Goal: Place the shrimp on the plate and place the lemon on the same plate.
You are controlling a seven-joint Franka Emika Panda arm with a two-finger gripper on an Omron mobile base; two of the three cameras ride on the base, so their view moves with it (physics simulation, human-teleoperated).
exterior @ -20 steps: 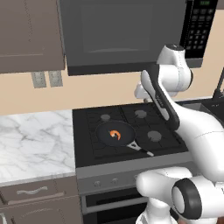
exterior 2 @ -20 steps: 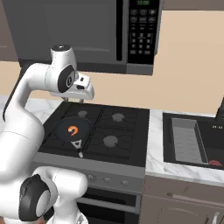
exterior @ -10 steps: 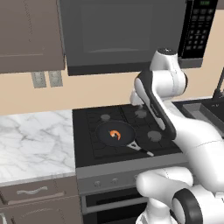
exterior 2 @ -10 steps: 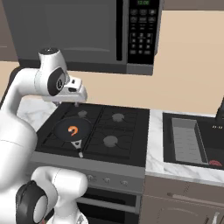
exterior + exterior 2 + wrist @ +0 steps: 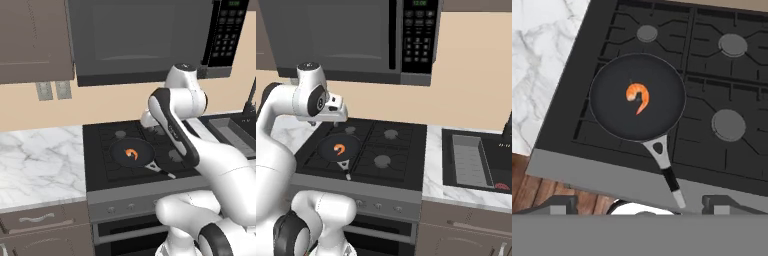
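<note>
**Arm swings over the stove while the shrimp lies in the pan**

Since a second ago the arm's upper joints have swung toward the pan side of the stove, and the hand now sits lower above the back burners; the shrimp, pan and stove lie as they did. In the left base view the arm bends sharply at its elbow, the hand hanging just above the rear of the stove (image 5: 100, 165). The gripper (image 5: 641, 204) points down at the cooktop; its two fingertips (image 5: 562, 204) rise far apart at the bottom of the hand view, so the jaws look wide and hold nothing, though the tips are cut off low.

The shrimp (image 5: 637, 96) lies near the middle of the black frying pan (image 5: 614, 117) on the front burner beside the marble counter (image 5: 35, 160). In the hand view its curl opens toward 8 o'clock, long axis from 11 to 5, tail tapering toward 6. The pan's handle (image 5: 666, 172) runs toward 5 o'clock over the stove's front edge.
</note>
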